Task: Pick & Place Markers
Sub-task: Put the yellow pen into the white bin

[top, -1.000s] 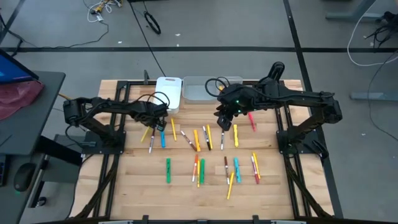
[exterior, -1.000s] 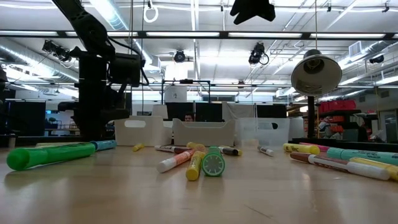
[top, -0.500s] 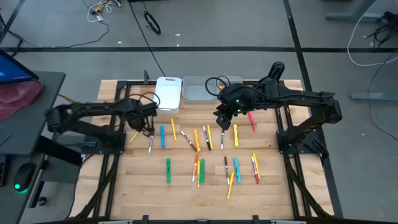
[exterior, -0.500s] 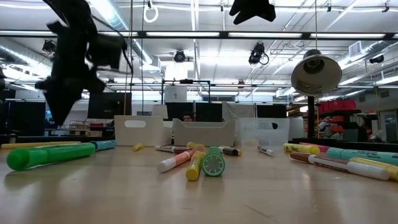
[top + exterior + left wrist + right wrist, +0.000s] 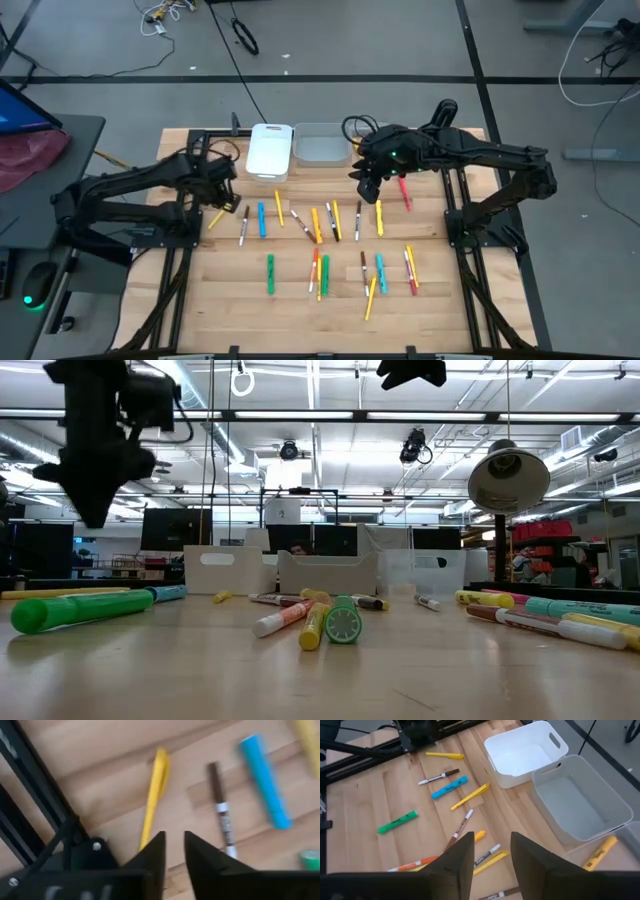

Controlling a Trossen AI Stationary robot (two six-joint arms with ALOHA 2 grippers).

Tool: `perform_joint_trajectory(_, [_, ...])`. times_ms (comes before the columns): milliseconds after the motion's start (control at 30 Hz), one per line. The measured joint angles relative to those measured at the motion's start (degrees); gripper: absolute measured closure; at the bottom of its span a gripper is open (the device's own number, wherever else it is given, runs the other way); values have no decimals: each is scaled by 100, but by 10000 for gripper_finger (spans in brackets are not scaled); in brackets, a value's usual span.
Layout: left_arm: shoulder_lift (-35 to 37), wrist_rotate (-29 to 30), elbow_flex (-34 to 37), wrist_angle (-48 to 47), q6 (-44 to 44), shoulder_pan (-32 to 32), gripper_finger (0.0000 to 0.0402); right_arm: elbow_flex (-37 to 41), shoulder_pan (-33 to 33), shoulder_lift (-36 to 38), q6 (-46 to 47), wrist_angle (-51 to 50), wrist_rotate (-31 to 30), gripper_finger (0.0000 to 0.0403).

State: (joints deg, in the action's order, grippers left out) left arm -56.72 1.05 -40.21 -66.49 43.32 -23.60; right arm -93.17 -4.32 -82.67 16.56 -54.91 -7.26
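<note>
At left of the high view, the left gripper (image 5: 222,192) has pulled back from the blue marker (image 5: 262,220) toward the yellow marker (image 5: 154,797) near the surface (image 5: 300,300) edge; its fingers stand slightly apart, empty. Likely a fresh pick is starting. Right of centre, the right gripper (image 5: 368,186) hovers unchanged, fingers spread, empty, by the grey bin (image 5: 525,752).

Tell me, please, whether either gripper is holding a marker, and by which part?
Neither holds anything. The left gripper stands slightly open above a yellow marker; the right gripper is open and empty above the table.
</note>
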Motion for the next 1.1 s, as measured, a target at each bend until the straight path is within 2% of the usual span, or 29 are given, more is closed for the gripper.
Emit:
perform_joint_trajectory(167, [-145,-233,869,646,305,-95,240,0,2,-2,-168,2,-78,275])
perform_joint_trajectory(333, [-190,-193,1439,1508,292,-93,225,0,-6,-2,-228,28,-243,275])
perform_joint_trajectory(500, [-184,-75,1882,1911,254,-93,266,0,-20,-2,-210,243,-243,275])
perform_joint_trajectory(767, [-171,80,2028,2012,428,72,371,0,-20,-2,-55,399,-241,275])
perform_joint_trajectory(933, [-184,52,1781,1652,437,309,376,0,-20,41,-55,371,-241,275])
perform_joint_trajectory(1100, [-181,-363,776,724,382,524,376,-1,-20,146,-67,301,-241,275])
